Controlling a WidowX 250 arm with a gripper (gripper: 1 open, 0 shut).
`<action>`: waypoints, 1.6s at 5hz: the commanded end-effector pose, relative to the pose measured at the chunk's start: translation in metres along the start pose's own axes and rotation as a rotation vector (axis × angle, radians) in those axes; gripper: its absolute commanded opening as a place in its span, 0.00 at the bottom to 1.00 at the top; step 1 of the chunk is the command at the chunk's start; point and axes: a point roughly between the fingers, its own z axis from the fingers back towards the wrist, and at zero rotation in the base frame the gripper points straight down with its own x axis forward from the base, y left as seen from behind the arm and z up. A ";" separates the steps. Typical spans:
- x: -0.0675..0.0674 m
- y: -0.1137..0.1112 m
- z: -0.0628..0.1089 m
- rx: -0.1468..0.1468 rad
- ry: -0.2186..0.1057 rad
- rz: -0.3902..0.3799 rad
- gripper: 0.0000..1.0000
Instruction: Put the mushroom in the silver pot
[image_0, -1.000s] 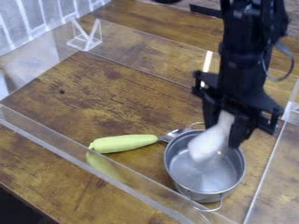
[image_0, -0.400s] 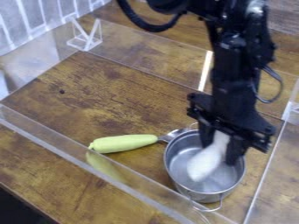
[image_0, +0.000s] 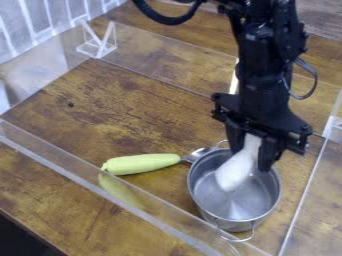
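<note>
Camera view, the only one on offer, shows the mushroom (image_0: 238, 168) as a pale, blurred shape, white stem downward, hanging from the tool (image_0: 263, 143) with its lower end already below the rim of the silver pot (image_0: 234, 190); the reddish-brown cap is hidden up between the dark jaws, so only the white part can be made out. The tool points straight down and is clenched on the mushroom's upper end, jaws drawn in close around it. Whether the stem touches the pot's floor cannot be told, because the bright steel and the white stem run together in the blur. The pot sits upright near the front right of the wooden counter (image_0: 94, 110), one loop handle showing at its near edge. Just to the pot's left lies a long yellow-green handle with a metal neck, which plays no part. A clear plastic wall (image_0: 80, 160) rings the working area, and a small clear stand (image_0: 96, 40) sits at the far left. By my reading the job is nearly finished: picking up and carrying over look done, and what is left is to let go so the mushroom rests inside, then lift the arm clear.
</note>
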 end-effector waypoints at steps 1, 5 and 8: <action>0.006 -0.026 0.023 -0.007 -0.057 0.012 0.00; 0.002 -0.019 0.029 -0.063 -0.040 -0.166 0.00; 0.013 -0.009 0.029 -0.040 -0.021 -0.042 1.00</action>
